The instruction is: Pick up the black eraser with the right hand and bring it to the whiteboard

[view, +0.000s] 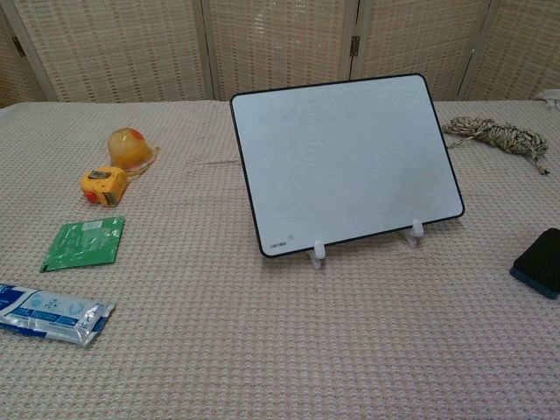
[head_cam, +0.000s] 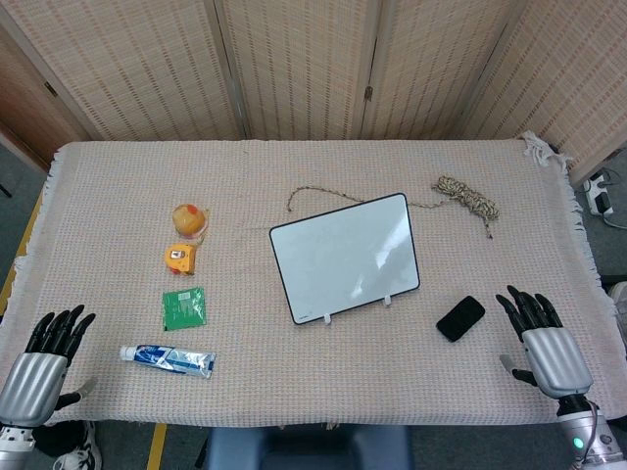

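Note:
The black eraser (head_cam: 460, 318) lies flat on the cloth just right of the whiteboard's lower right corner; the chest view shows it at the right edge (view: 540, 262). The whiteboard (head_cam: 345, 257) stands tilted on two small white feet in the middle of the table (view: 346, 160). My right hand (head_cam: 544, 341) rests near the front right table edge, fingers spread and empty, a short way right of the eraser. At the front left corner my left hand (head_cam: 44, 359) lies open and empty. Neither hand shows in the chest view.
Left of the board lie a yellow-orange toy (head_cam: 188, 218), a yellow tape measure (head_cam: 179, 258), a green packet (head_cam: 184, 307) and a toothpaste tube (head_cam: 168, 359). A coiled rope (head_cam: 466, 199) sits behind the board at right. Woven screens stand behind the table.

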Motion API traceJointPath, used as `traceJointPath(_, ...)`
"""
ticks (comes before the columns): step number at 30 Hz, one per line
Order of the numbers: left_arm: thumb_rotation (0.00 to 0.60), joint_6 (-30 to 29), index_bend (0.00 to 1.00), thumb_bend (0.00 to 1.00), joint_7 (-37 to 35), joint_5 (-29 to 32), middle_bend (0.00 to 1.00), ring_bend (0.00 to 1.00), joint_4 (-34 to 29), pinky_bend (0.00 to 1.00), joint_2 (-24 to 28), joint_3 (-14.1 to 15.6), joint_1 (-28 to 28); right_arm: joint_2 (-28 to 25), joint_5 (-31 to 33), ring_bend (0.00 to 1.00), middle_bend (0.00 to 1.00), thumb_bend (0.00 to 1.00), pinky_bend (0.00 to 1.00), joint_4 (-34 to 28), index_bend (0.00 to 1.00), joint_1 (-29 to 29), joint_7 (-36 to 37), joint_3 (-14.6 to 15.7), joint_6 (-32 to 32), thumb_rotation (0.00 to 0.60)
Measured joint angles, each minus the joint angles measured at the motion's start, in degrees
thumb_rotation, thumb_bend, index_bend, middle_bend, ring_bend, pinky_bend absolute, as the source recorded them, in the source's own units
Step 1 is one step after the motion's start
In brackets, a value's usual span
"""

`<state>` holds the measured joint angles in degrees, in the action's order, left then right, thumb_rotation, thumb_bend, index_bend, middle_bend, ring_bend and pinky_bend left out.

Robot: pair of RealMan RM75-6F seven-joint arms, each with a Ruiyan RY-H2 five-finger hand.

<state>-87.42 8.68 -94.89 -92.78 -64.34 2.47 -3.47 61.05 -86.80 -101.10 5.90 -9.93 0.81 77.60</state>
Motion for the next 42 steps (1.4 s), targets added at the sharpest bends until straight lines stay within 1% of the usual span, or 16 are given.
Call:
traceJointPath(7, 0.6, 0.02, 0.0, 0.21, 0.18, -0.11, 0.04, 0.03, -0.09, 0.0, -0.09, 0.13, 0.04, 0.24, 0.1, 0.0, 0.0, 0.31, 0.0, 0.15, 0.0, 0.42, -0.73, 0.11, -0.9, 0.6)
traceJointPath(11, 0.6, -0.03, 0.0, 0.21, -0.6, 0.07, 0.04, 0.03, -0.01, 0.0, 0.05, -0.07, -0.04, 1.22, 1.61, 0.0, 0.0, 0.31, 0.0, 1.48, 0.0, 1.63, -3.36, -0.49, -2.79, 0.6)
traceJointPath(16, 0.6, 0.54, 0.0, 0.21, -0.35, 0.42, 0.04, 0.03, 0.18, 0.0, 0.0, -0.16, -0.27, 1.84, 5.33, 0.0, 0.0, 0.31, 0.0, 2.97, 0.0, 5.24, -6.37, -1.74, -9.72, 0.6)
traceJointPath(19, 0.6, 0.4, 0.0, 0.21, -0.5, 0.55, 0.04, 0.03, 0.13, 0.0, -0.07, -0.37, -0.31, 2.3, 6.46, 0.0, 0.0, 0.31, 0.0, 4.52, 0.0, 8.12, -8.32, -2.02, -14.46, 0.6)
traceJointPath(23, 0.6, 1.05, 0.0, 0.21, -0.66, 0.63, 0.04, 0.04, 0.09, 0.0, -0.04, -0.21, -0.49, 3.61, 7.42, 0.0, 0.0, 0.31, 0.0, 7.2, 0.01, 11.52, -11.19, -2.07, -18.73, 0.6)
traceJointPath(27, 0.6, 0.4, 0.0, 0.21, -0.89, 0.28, 0.04, 0.03, 0.09, 0.0, 0.01, -0.17, -0.36, 4.76, 7.98, 0.0, 0.0, 0.32, 0.0, 8.35, 0.05, 13.0, -14.11, -2.09, -19.85, 0.6)
traceJointPath(33, 0.6, 0.3, 0.0, 0.21, -1.56, 0.08, 0.04, 0.04, 0.09, 0.0, 0.23, -0.08, -0.31, 6.49, 10.55, 0.0, 0.0, 0.31, 0.0, 9.41, 0.09, 14.84, -17.87, -2.14, -21.78, 0.6)
traceJointPath(42, 0.6, 0.25, 0.0, 0.21, -1.78, 0.1, 0.04, 0.04, 0.14, 0.0, 0.32, -0.07, -0.3, 9.53, 11.21, 0.0, 0.0, 0.31, 0.0, 13.01, 0.23, 15.75, -17.29, -1.18, -22.78, 0.6)
